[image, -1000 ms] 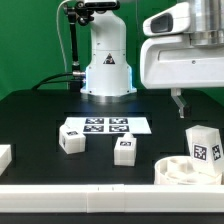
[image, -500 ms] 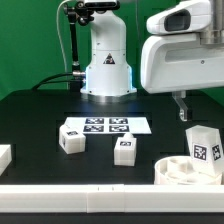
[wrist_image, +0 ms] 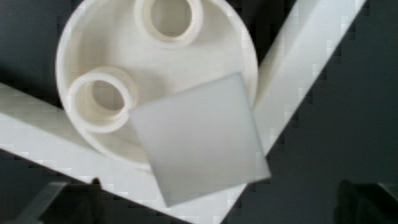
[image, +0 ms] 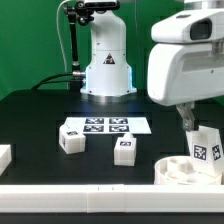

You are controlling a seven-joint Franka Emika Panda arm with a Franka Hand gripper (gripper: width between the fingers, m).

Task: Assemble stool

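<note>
The stool's round white seat disc (image: 183,172) lies at the front on the exterior view's right, socket side up. In the wrist view the seat disc (wrist_image: 107,50) shows two ring-shaped sockets. One tagged white leg (image: 203,145) stands upright in the disc; the wrist view shows that leg (wrist_image: 205,140) from above as a pale tilted square. Two more legs (image: 70,138) (image: 125,150) lie further left. My gripper (image: 187,122) hangs open just above and beside the upright leg. In the wrist view the gripper (wrist_image: 217,200) holds nothing, and its dark fingers (wrist_image: 71,197) stand wide to either side of the leg.
The marker board (image: 105,126) lies flat in front of the robot base (image: 107,60). A plain white block (image: 4,156) sits at the exterior view's left edge. A white rail (image: 90,191) runs along the table's front. White bars (wrist_image: 320,60) cross the wrist view beside the disc.
The gripper has turned almost in place by the upright leg. Its jaws stay open. No part has moved.
</note>
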